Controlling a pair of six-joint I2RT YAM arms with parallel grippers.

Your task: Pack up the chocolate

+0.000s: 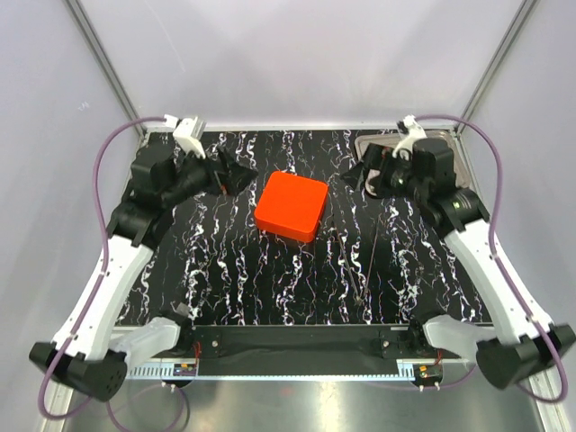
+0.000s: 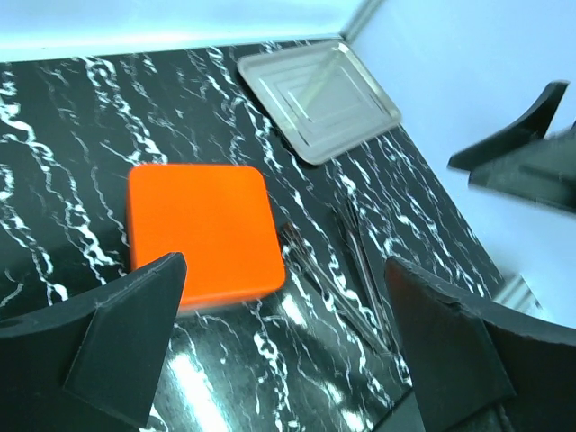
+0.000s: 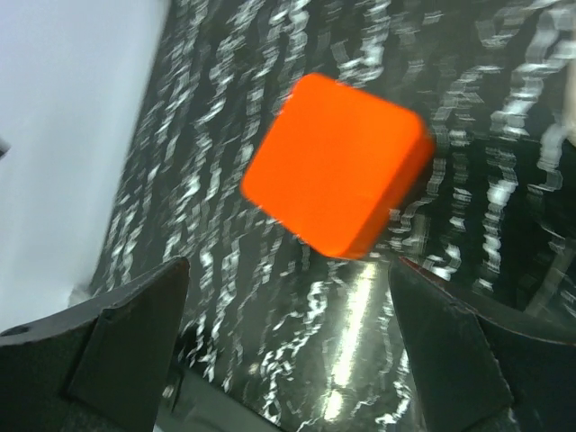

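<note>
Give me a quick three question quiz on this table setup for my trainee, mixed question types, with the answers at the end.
1. True or false: the orange box stands open.
2. What shows in the silver tray in the left wrist view? A) chocolate pieces B) nothing C) the box
3. Which is gripping something, the left tool or the right tool?
Key: 1. False, it is closed. 2. B, its bed looks bare. 3. Neither; both are open and hold nothing.
</note>
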